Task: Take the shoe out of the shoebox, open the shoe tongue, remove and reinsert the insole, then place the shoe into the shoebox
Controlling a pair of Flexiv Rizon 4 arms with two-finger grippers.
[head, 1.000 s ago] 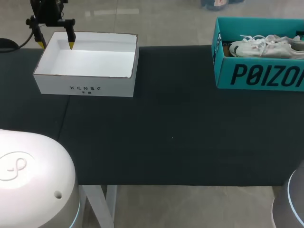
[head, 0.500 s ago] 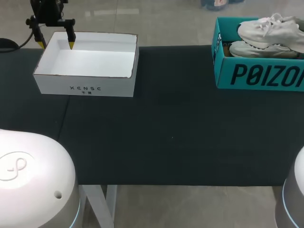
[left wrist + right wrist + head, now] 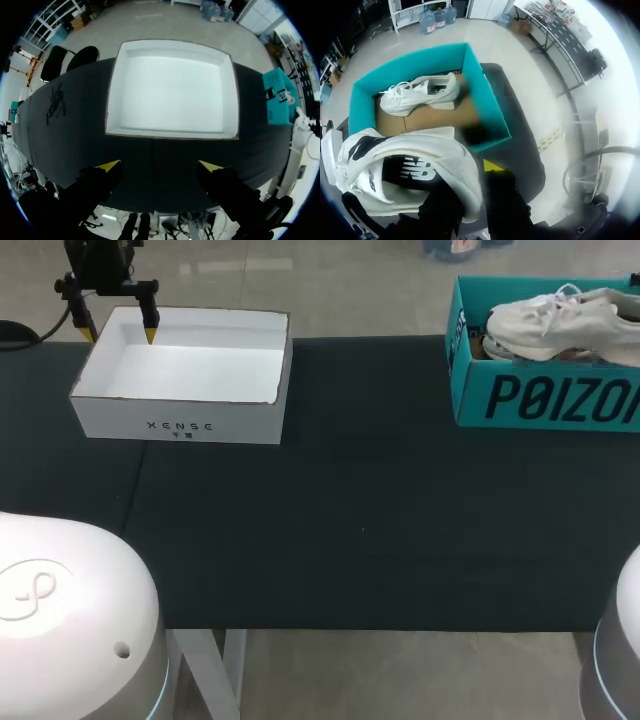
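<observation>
- While the right gripper (image 3: 469, 172) hangs above the teal shoebox (image 3: 540, 400), its jaws pinch the heel end of a white shoe (image 3: 405, 170). One yellow tip shows just outside the heel; the shoe hides the other finger.
- From the head view, that shoe (image 3: 565, 318) is up over the shoebox's open top, its sole clear of the rim, toe pointing away from the box's outer end.
- Inside the teal shoebox (image 3: 477, 85), a second white shoe (image 3: 420, 92) sits upright on the brown cardboard floor, towards the far wall.
- My left gripper (image 3: 119, 336) is well apart from the teal shoebox, at the other end of the dark table (image 3: 380, 510). Its jaws are spread wide and hold nothing.
- In the left wrist view, that gripper (image 3: 159, 166) hovers with both yellow tips over bare tabletop, just short of the white box (image 3: 172, 92). The teal shoebox (image 3: 277, 102) shows far off to one side.
- Across the table from the teal shoebox sits the white box (image 3: 180, 385), open-topped, with only its white floor showing inside.
</observation>
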